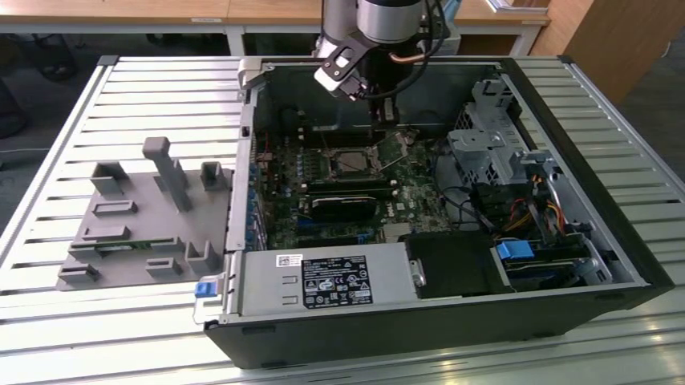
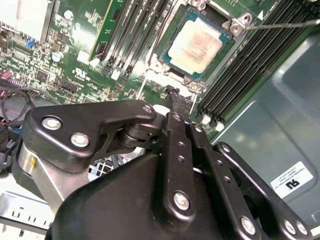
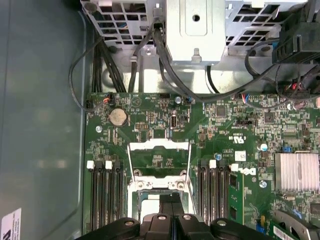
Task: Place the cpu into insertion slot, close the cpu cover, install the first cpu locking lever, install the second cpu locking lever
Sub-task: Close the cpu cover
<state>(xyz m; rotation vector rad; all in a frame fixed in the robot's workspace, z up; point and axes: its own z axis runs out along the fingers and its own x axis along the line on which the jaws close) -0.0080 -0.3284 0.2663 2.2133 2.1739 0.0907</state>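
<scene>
The cpu (image 2: 196,44), a small square chip with a dull silver top, lies flat in the insertion slot (image 2: 194,82) on the green board. In the exterior view the slot (image 1: 351,163) sits mid-case, and my gripper (image 1: 386,120) hangs just behind it. The black fingers are pressed together and hold nothing; in the second wrist view the gripper (image 2: 178,99) hovers beside the slot's edge. The cpu cover (image 3: 159,146), a thin silver frame, stands swung open beyond the slot, the board showing through its window. A thin locking lever (image 2: 285,23) sticks out from one corner. In the first wrist view my gripper (image 3: 170,202) hides part of the slot.
Black memory slots (image 2: 240,75) flank the socket on both sides. A power supply (image 1: 326,282) fills the case's near corner, and a drive cage (image 1: 487,148) with cables stands at the exterior view's right. A grey fixture tray (image 1: 139,216) lies on the slatted table outside the case.
</scene>
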